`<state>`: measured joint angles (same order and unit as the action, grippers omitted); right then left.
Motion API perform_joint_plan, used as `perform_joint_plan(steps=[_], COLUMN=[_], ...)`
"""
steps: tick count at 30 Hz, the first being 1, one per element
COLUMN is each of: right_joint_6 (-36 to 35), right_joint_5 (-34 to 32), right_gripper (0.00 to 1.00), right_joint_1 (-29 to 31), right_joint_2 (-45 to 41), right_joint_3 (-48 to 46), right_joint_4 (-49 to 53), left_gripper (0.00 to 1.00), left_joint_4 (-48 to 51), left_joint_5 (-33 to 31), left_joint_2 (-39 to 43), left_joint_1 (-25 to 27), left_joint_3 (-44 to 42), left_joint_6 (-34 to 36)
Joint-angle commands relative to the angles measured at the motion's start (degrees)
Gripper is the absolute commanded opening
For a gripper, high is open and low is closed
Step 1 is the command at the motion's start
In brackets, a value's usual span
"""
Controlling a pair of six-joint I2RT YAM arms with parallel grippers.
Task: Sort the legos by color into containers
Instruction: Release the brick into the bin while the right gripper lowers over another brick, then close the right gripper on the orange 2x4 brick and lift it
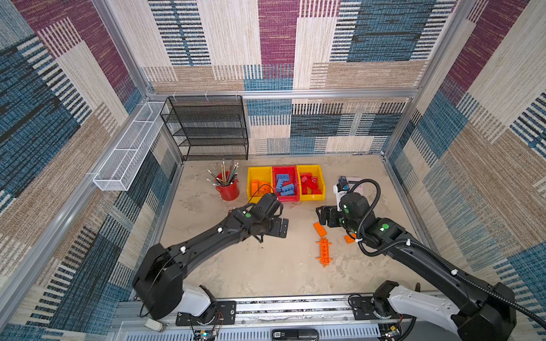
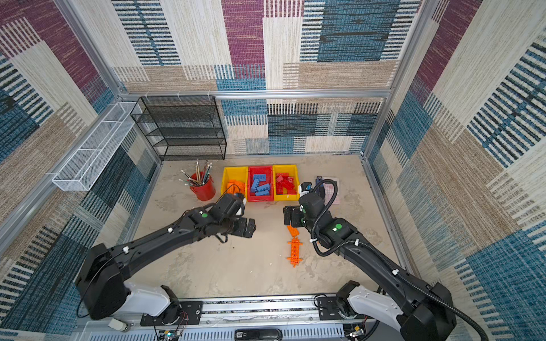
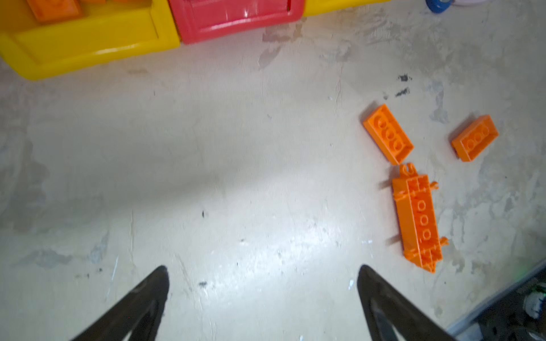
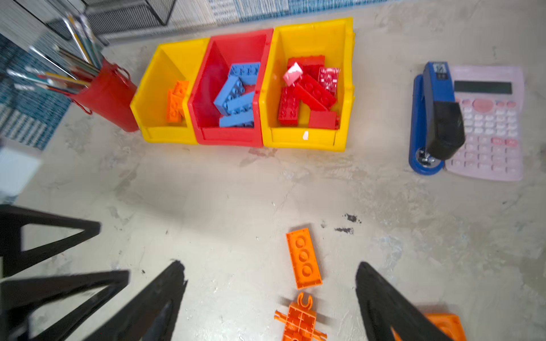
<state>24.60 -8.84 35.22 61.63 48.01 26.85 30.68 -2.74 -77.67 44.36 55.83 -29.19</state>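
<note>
Surface [image 1: 236, 265] had a row at 12 o'clock: yellow bin [image 4: 153, 88] at 11 with orange legos [image 4: 175, 102], red bin [image 4: 206, 88] with blue legos [image 4: 236, 97], second yellow bin [image 4: 313, 38] at 1 with red legos [image 4: 313, 91]. Loose around 3 o'clock lay a flat orange brick [image 4: 303, 258], a long tabbed piece [image 4: 298, 321] and another orange brick [image 3: 475, 138]. Left hand [image 3: 263, 271] and right hand [image 4: 270, 265] were both spread wide, empty.

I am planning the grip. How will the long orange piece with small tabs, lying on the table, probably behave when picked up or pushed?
The long orange piece looks like hard moulded plastic, so it should be stiff. It lies flat, so a push would probably slide or turn it, not roll it. Its thin tabs might catch.
</note>
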Motion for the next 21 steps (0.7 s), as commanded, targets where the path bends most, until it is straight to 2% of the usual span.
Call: perform_joint_plan(steps=[1, 7, 13, 17, 21], right_joint_6=[2.2, 3.4, 3.0, 1.9, 0.8], right_joint_5=[2.6, 3.3, 2.8, 0.7, -1.1], right_gripper=[0.82, 0.69, 0.64, 0.50, 0.50], right_joint_1=[0.0, 0.0, 0.0, 0.0, 0.0], right_joint_2=[2.8, 8.9, 15.5, 19.6, 22.3], right_joint_3=[-1.1, -2.9, -3.2, -2.3, -1.4], right_joint_4=[-0.7, -1.5, -1.6, -1.2, -1.5], left_gripper=[0.99, 0.99, 0.99, 0.99, 0.99], left_joint_4=[-4.9, 1.4, 3.6, 2.1, 1.5], left_joint_5=[-3.0, -9.4, -14.6, -15.0, -15.6], left_joint_2=[8.7, 22.0, 27.3, 30.1, 33.2], left_joint_1=[0.6, 0.6, 0.6, 0.6, 0.5], left_joint_3=[-7.1, -11.5, -14.3, -17.2, -19.1], left_joint_6=[-5.1, -3.8, -3.1, -3.4, -2.9])
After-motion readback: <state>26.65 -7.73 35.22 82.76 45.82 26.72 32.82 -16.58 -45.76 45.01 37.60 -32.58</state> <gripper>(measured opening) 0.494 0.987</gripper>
